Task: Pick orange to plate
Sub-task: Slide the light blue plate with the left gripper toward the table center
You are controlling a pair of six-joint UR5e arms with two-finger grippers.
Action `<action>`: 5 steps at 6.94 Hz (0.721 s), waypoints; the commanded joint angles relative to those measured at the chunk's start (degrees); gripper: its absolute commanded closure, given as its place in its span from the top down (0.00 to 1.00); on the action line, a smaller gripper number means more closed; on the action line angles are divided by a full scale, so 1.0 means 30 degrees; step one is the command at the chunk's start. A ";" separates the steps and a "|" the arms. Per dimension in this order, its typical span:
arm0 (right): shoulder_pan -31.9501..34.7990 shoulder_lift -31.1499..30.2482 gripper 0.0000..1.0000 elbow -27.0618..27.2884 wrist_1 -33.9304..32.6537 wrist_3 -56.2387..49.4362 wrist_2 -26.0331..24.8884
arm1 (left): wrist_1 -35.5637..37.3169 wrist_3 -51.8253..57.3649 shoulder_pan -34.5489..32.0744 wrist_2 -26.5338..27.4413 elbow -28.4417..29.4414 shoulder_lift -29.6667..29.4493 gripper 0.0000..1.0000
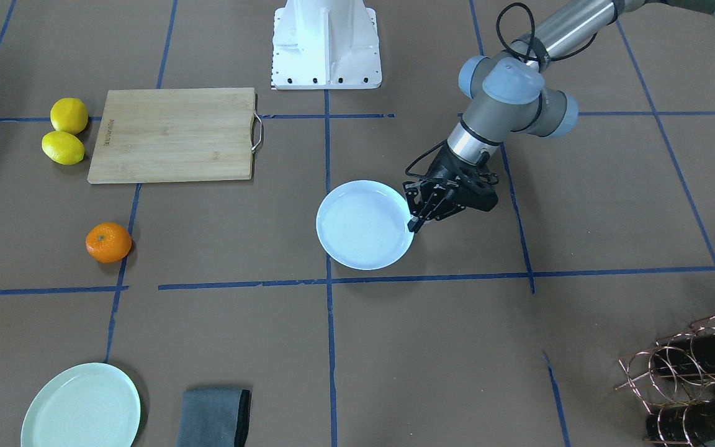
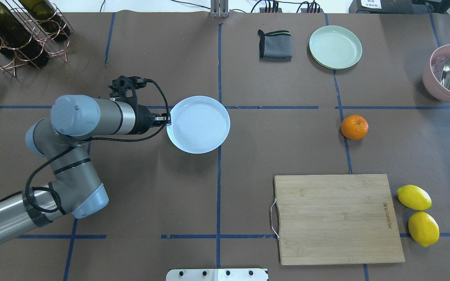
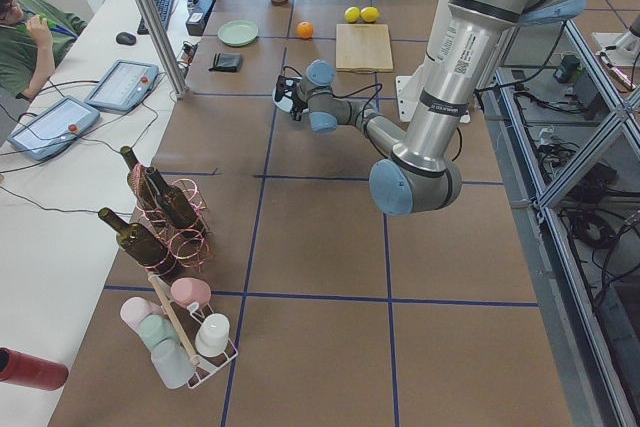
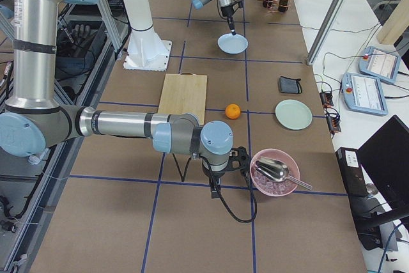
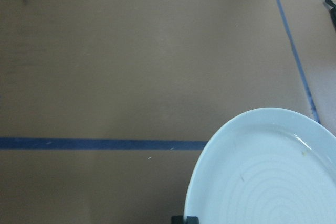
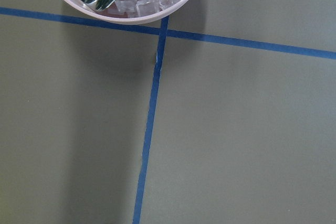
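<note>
The orange (image 2: pixel 354 127) rests alone on the brown table on the robot's right side, and it also shows in the front view (image 1: pixel 108 242). Above the table, near its centre, my left gripper holds the pale bluish-white plate (image 2: pixel 198 124), with nothing in it. My left gripper (image 2: pixel 167 119) is at the plate's left rim, its fingers pinched together on the edge (image 1: pixel 415 223). In the left wrist view the plate (image 5: pixel 268 171) fills the lower right corner. My right gripper (image 4: pixel 214 190) appears only in the right side view, beside a pink bowl and far from the orange. I cannot tell whether it is open or shut.
A wooden cutting board (image 2: pixel 336 218) and two lemons (image 2: pixel 414 197) lie near the robot's right. Further out are a mint-green plate (image 2: pixel 335 47), a grey cloth (image 2: pixel 275 45) and a pink bowl with a scoop (image 2: pixel 449 74). A wine rack (image 2: pixel 14 31) stands far left.
</note>
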 commanded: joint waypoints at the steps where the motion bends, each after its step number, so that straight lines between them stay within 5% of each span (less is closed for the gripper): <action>1: -0.0005 -0.0216 1.00 0.0024 0.0025 0.0000 -0.0001 | 0.0164 -0.0059 0.1474 0.1473 0.1191 -0.1377 0.00; 4: -0.0005 -0.0217 1.00 0.0024 0.0054 -0.0262 -0.0059 | 0.0164 0.0000 0.1921 0.1599 0.1254 -0.1350 0.01; 5: 0.0023 -0.0217 1.00 0.0024 0.0084 -0.0322 -0.0088 | 0.0164 0.0000 0.1892 0.1599 0.1196 -0.1321 0.27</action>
